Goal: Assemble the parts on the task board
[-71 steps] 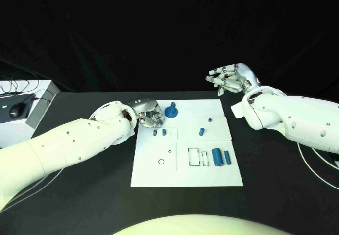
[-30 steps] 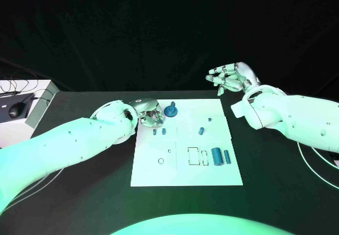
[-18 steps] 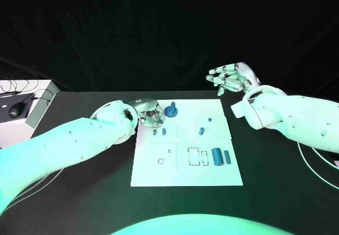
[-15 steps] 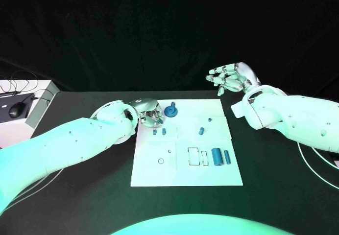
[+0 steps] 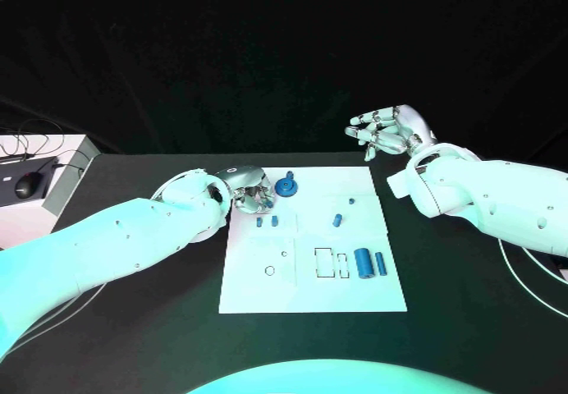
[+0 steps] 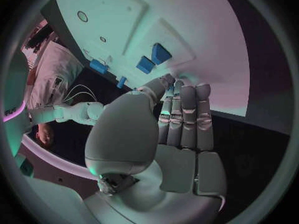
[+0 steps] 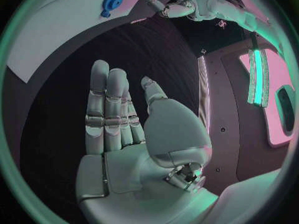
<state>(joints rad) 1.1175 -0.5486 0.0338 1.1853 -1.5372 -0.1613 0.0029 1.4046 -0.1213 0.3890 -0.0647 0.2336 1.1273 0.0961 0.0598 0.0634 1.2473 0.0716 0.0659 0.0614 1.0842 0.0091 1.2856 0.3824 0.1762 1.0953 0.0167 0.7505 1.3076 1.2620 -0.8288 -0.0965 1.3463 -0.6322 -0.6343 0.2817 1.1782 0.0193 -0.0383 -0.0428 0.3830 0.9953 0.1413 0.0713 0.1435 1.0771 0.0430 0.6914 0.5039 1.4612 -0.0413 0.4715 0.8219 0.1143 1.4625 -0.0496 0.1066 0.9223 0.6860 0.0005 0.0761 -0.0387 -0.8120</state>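
Two smooth blue cylinders (image 5: 370, 263) on flat white task board (image 5: 310, 297)

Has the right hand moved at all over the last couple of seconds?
No. The right hand hangs open beyond the task board's far right corner, in the same spot relative to that corner as in the earlier head views.

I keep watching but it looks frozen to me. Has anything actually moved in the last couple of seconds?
Hardly anything. The left hand still rests at the task board's far left corner beside the round blue part; the right hand stays raised and open. The parts lie as before.
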